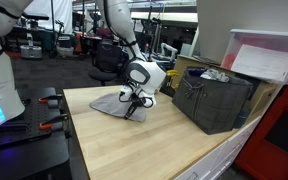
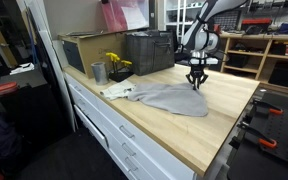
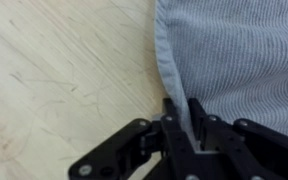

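The tool (image 3: 184, 112) closes on the edge of the grey cloth (image 3: 244, 50), not yet gripped or lifted off the bench (image 3: 54, 80).

- We see a pale wooden tabletop (image 2: 189, 135) with white drawers (image 2: 109, 125) beneath it.
- A dark crate (image 2: 149, 52) stands at its far edge.
- A metal cup (image 2: 99, 72) stands beside it.
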Motion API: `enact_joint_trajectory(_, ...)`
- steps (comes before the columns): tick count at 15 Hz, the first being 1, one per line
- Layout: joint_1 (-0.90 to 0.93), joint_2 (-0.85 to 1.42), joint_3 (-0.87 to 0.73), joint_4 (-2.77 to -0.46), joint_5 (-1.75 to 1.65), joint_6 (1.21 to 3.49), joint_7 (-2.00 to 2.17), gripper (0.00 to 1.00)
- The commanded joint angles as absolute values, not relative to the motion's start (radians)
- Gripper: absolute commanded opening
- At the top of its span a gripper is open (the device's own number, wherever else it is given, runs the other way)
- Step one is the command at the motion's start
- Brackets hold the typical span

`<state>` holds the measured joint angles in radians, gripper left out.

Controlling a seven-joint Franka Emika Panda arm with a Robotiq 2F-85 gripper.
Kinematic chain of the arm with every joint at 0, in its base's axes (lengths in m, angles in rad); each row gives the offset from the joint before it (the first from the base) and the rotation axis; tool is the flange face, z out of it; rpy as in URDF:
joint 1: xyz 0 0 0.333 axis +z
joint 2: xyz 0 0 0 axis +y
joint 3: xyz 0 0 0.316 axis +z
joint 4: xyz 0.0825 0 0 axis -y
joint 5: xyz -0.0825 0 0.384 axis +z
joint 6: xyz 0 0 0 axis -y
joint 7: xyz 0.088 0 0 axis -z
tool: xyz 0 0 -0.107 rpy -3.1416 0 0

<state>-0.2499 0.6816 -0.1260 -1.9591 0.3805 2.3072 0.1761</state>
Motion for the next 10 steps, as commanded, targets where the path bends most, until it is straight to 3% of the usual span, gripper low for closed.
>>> enact_joint_trajectory(1,-0.231,0.582,-0.155,-2.064,0.350,2.366,0.183,0.00)
enact_joint_trajectory(10,-0.137,0.421,-0.286,-2.062,-0.094,2.323,0.167,0.01)
